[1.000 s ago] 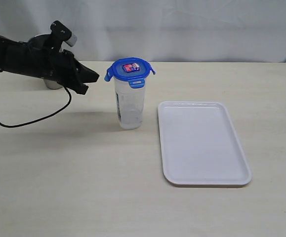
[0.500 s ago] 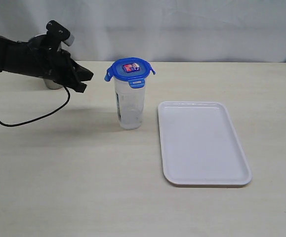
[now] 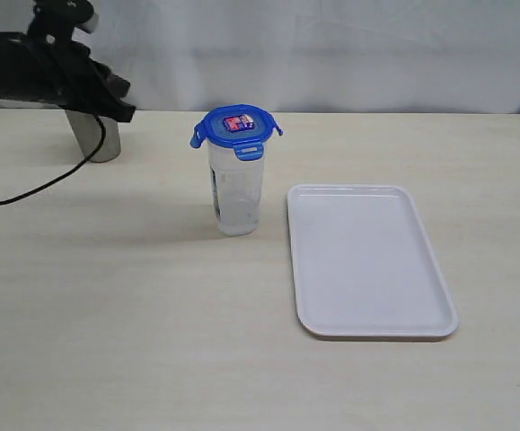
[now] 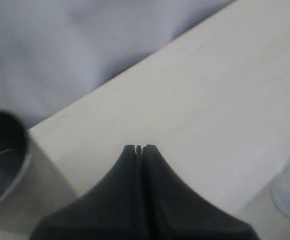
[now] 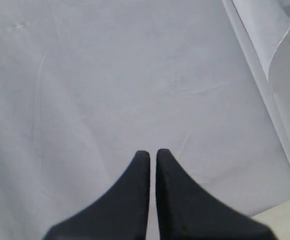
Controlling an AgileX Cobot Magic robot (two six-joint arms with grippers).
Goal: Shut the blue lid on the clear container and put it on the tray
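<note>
left pincer: the black left gripper point(image 4: 138, 148) was shut, its two fingertips pressed together with nothing between them. in the exterior view it hung at the far left, just above the steel cup.
right pincer: the black right gripper point(image 5: 149, 152) was closed to a hairline slit and gripped nothing. it faced pale cloth, with a corner of the tabletop at the edge of its view.
container: the tall, narrow, clear plastic container point(image 3: 235, 193) with a blue-printed label stood upright on the table near the middle. it was just left of the tray and not touching it.
lid: the small roundish blue plastic lid point(image 3: 236, 126) sat on the container's rim, its red-and-white sticker facing up. tabs jutted out at the left, front and right; whether they were snapped down could not be told.
tray: the flat white rectangular plastic tray point(image 3: 367, 260) with rounded corners and a low raised rim lay flat on the table.
cup: the tapered steel cup point(image 3: 93, 139) stood at the far left rear, well apart from the container, its top hidden behind the left gripper.
cable: a thin black cable point(image 3: 35, 189) looped from the left arm down over the table in front of the cup.
table: a pale wood-grain table point(image 3: 152, 314).
backdrop: a white cloth point(image 3: 349, 54) hung behind the table.
</note>
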